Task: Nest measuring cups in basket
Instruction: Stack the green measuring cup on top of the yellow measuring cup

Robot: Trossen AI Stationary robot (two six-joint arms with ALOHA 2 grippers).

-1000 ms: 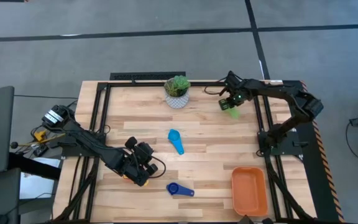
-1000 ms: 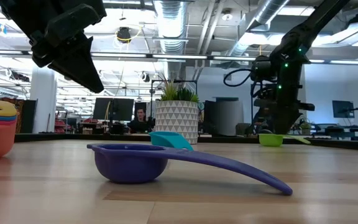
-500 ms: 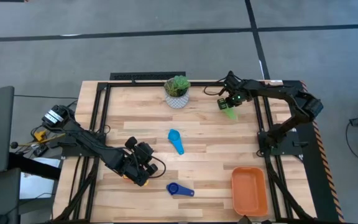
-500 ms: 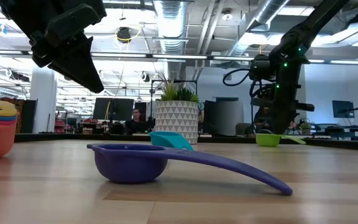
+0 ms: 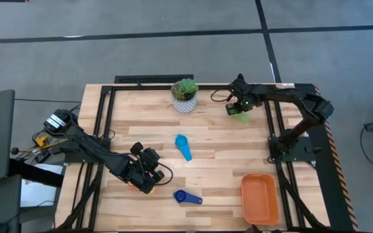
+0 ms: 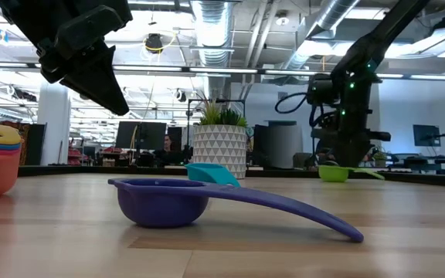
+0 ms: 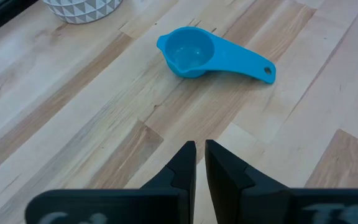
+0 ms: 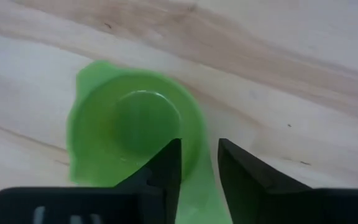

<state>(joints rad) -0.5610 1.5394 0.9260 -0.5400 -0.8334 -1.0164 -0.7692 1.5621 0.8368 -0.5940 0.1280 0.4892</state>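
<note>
Green plastic draws the right gripper (image 5: 240, 109) to the table's far right corner, seen from above; the green measuring cup (image 5: 242, 116) lies directly beneath it, far nearer this arm than the left, well apart from the orange basket (image 5: 259, 197); the left gripper (image 5: 146, 178) waits near the front edge, fingers closed on nothing. At table height, the cup (image 6: 332, 173) sits flat on the wood at the arm's foot, handle to one side. From the right wrist, narrowly parted fingers (image 8: 166, 163) straddle the bowl's rim where the handle begins; whether they grip it cannot be told.
</note>
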